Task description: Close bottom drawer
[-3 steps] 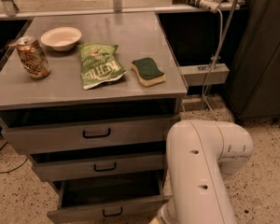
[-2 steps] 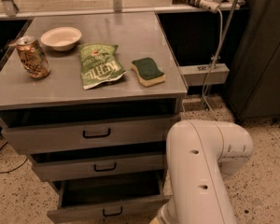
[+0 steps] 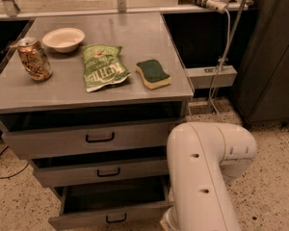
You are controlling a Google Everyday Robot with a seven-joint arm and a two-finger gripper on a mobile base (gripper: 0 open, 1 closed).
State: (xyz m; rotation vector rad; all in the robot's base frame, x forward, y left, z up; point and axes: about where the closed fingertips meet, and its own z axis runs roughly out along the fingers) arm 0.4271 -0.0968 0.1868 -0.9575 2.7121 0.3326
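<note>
The bottom drawer (image 3: 111,217) is the lowest of three grey drawers in the metal cabinet. It stands pulled out toward me, its plain grey tray open and its small black bar handle (image 3: 116,219) near the lower edge of the view. The middle drawer (image 3: 101,171) and the top drawer (image 3: 86,139) sit further in. My white arm (image 3: 207,172) fills the lower right, right of the drawers. The gripper is partly in view at the bottom edge of the frame.
On the cabinet top (image 3: 135,32) lie a soda can (image 3: 34,58), a white bowl (image 3: 63,39), a green chip bag (image 3: 102,67) and a green-and-yellow sponge (image 3: 153,73). A dark cabinet (image 3: 269,66) stands at the right, with a cable (image 3: 223,57) hanging beside it.
</note>
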